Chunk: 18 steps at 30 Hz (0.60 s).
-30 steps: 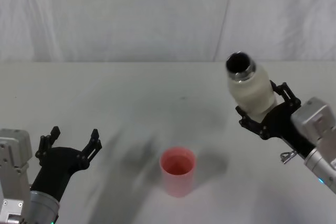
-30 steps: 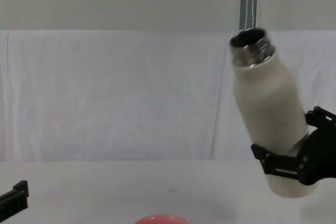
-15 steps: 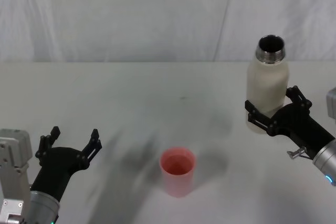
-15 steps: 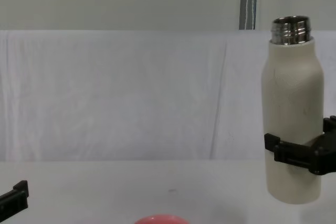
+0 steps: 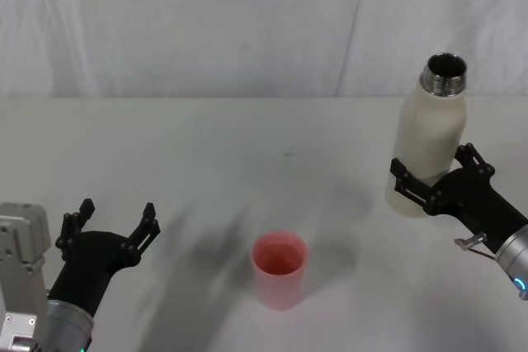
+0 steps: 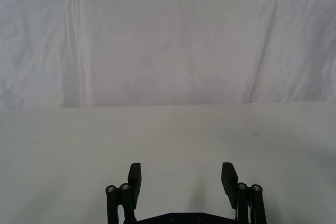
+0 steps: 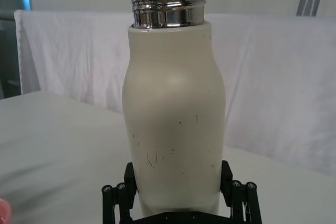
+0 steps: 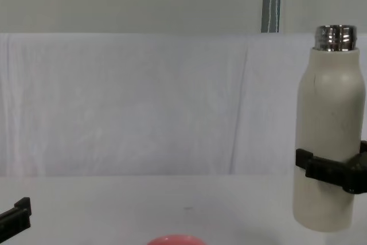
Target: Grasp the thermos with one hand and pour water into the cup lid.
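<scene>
Left gripper [image 5: 111, 222] parked near left table edge, fingers spread wide, holding nothing. Cup lid [image 5: 279, 269] stands mouth up at table centre front, well apart from both grippers. Right gripper [image 5: 437, 185] at right side, fingers clamped around lower body of thermos [image 5: 427, 144]. Thermos upright, open steel neck on top, farther back and to the right of cup lid. White table [image 5: 247, 146], white cloth backdrop [image 5: 206, 22] behind

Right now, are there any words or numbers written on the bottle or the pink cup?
None to read. The thermos is plain cream with only small dark scuffs, no label or brand. The cup lid is plain pink. The right gripper holding the thermos shows no writing either.
</scene>
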Each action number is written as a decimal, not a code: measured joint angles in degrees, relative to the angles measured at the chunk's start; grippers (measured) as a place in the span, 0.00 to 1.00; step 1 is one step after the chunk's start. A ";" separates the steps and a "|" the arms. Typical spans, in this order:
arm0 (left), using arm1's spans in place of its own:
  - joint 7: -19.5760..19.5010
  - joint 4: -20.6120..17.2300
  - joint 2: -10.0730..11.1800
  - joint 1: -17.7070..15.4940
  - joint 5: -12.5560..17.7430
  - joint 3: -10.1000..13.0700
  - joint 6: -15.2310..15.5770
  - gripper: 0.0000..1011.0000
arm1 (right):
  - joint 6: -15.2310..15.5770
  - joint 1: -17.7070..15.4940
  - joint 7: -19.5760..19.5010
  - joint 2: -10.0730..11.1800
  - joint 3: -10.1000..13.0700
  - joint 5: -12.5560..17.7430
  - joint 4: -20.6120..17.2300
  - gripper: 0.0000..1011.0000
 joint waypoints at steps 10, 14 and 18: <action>0.00 0.00 0.00 0.00 0.00 0.00 0.00 0.99 | 1.37 0.08 -1.99 -0.19 -0.60 0.25 1.26 0.94; 0.00 0.00 0.00 0.00 0.00 0.00 0.00 0.99 | 1.38 0.14 -2.70 -0.72 -0.58 0.54 2.16 0.94; 0.00 0.00 0.00 0.00 0.00 0.00 0.00 0.99 | 1.20 0.11 -3.43 -1.60 -0.25 1.24 3.14 0.94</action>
